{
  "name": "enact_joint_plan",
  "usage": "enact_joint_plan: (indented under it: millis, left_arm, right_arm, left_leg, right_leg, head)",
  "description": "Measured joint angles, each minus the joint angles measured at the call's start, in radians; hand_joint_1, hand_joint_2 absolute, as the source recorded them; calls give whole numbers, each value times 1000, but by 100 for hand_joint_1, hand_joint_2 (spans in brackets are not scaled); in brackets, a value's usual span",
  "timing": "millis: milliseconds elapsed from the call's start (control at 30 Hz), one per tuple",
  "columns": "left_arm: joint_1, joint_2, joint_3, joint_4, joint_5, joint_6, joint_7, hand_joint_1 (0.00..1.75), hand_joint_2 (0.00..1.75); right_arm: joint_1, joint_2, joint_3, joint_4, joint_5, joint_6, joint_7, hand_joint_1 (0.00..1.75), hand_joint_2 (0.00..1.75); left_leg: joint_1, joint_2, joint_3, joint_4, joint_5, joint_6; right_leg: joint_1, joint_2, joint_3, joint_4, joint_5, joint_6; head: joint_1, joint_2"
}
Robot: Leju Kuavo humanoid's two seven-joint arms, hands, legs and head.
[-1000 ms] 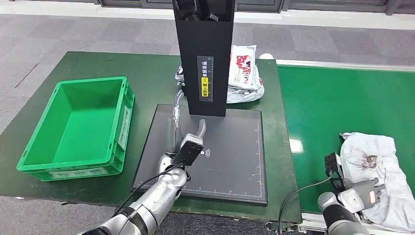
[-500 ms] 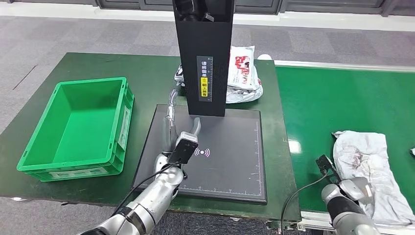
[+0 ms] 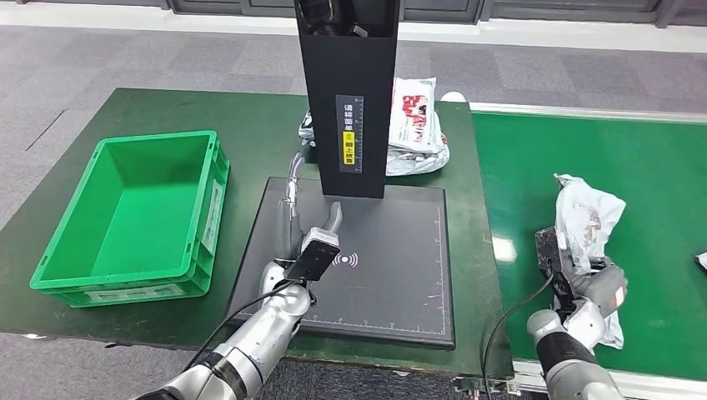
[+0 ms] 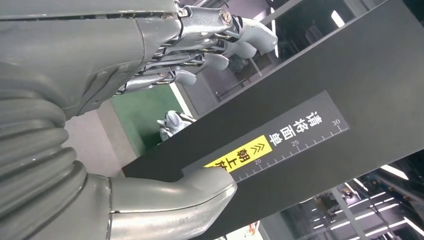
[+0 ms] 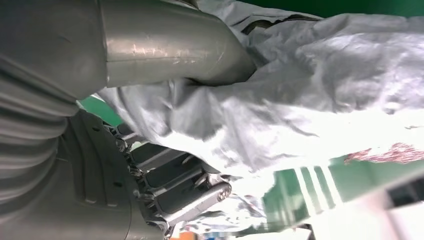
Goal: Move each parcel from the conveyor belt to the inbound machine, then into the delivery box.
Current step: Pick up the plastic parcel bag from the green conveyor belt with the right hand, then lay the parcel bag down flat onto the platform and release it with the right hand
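Head view: your right hand (image 3: 594, 287) grips the white parcel (image 3: 589, 218), lifted off the conveyor belt (image 3: 584, 158) near its table-side edge. The soft, light bag will sag, so hold it by bunched film. The inbound machine (image 3: 392, 250) plate lies open; its black post (image 3: 350, 92) crowds the far side.

Left wrist view: your left hand (image 4: 165, 60) is empty, fingers loosely apart.

Right wrist view: crumpled film is clamped between thumb and fingers (image 5: 170, 185).
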Motion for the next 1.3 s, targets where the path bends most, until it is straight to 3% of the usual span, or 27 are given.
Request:
enact_joint_plan:
  millis: [167,300,433,600,867,1033,1300]
  left_arm:
    - [8,0,12,-1,-9,0,0,0,175]
    - [9,1,14,-5,14,0,0,0,175]
    - [10,2,14,-11,32,0,0,0,175]
    - [9,3,15,-13,16,0,0,0,175]
    - [7,-8,26,-53,-123,0,0,0,175]
    - [7,-10,38,-63,-124,0,0,0,175]
    - [7,-11,40,-69,-124,0,0,0,175]
  right_arm:
    - [95,105,3,-296,-115,-6,-318,175,175]
    - [176,188,81,-499,-180,-6,-411,175,175]
    - [231,226,204,-608,-199,-4,-410,175,175]
    - [251,247,390,-640,-226,13,-365,175,175]
    - [216,251,690,-619,-339,144,-314,175,175]
    - [206,251,756,-606,-341,151,-312,175,175]
    - [205,251,781,-598,-341,152,-312,175,175]
  left_leg:
    - [0,0,-2,0,0,0]
    - [0,-1,-2,-1,0,0]
    - [1,0,-3,-1,0,0]
    - [1,1,-3,-1,0,0]
    - [1,-1,-4,-1,0,-1]
    - [1,-1,-4,-1,0,-1]
    - [1,-1,-5,-1,0,-1]
  right_leg:
    - [0,0,-2,0,-1,0]
    - [0,-1,-3,0,-2,-1]
    - [0,0,-3,0,-2,-1]
    - [0,0,-4,0,-1,-1]
    - [0,-1,-5,0,-1,-1]
    - [0,0,-5,0,-1,-1]
    - [0,-1,-5,0,-1,-1]
  head:
    - [0,0]
    - [0,0]
    - [0,0]
    - [0,0]
    - [0,0]
    - [0,0]
    - [0,0]
